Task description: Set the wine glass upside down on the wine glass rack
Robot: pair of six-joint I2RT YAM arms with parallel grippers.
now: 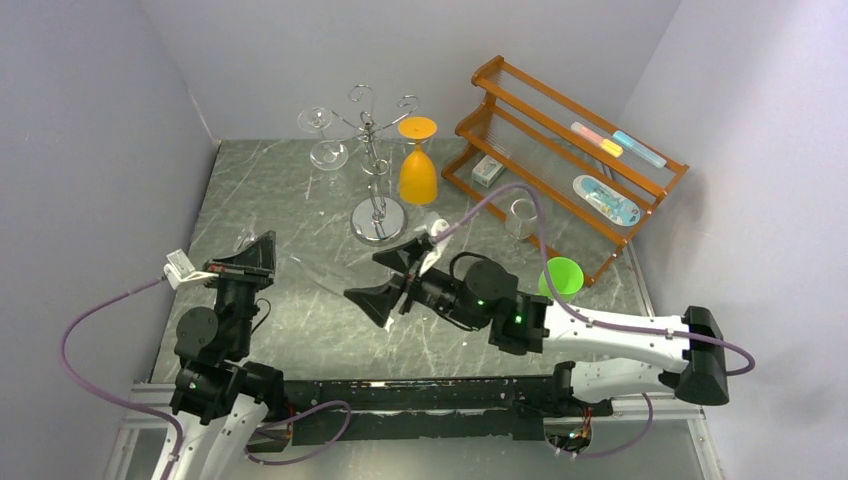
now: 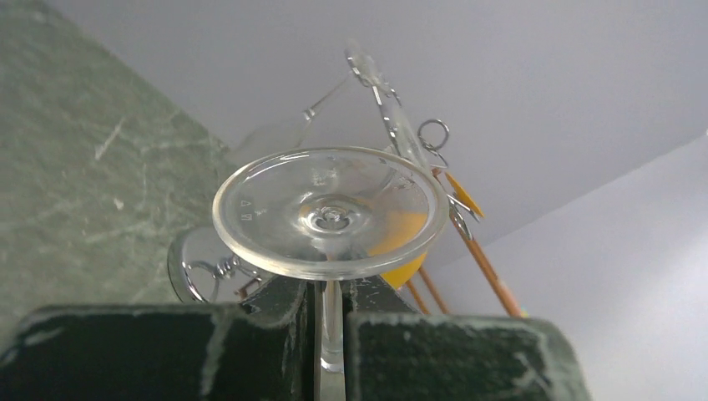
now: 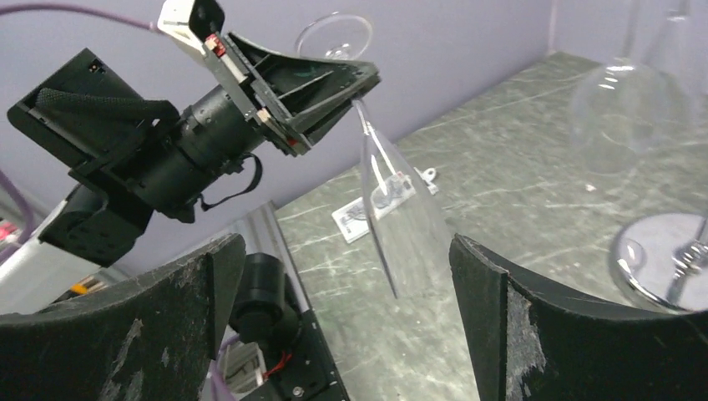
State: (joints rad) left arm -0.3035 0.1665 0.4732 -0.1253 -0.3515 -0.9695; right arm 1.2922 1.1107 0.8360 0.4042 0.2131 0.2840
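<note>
My left gripper (image 1: 250, 262) is shut on the stem of a clear wine glass (image 2: 330, 213). In the left wrist view (image 2: 331, 288) its round foot faces the camera just beyond the fingers. In the right wrist view the left gripper (image 3: 334, 92) holds the glass with its foot up and its bowl (image 3: 401, 217) hanging down above the table. The chrome wine glass rack (image 1: 375, 150) stands at the back centre on a mirrored base (image 1: 378, 222). It also shows in the left wrist view (image 2: 392, 125). My right gripper (image 1: 392, 280) is open and empty, facing the held glass (image 3: 344, 251).
An orange glass (image 1: 417, 160) and two clear glasses (image 1: 328, 152) hang upside down on the rack. An orange-brown wooden shelf (image 1: 560, 150) stands at the back right, with a clear glass (image 1: 520, 215) and a green cup (image 1: 563, 275) in front of it. A small white card (image 3: 380, 205) lies on the table.
</note>
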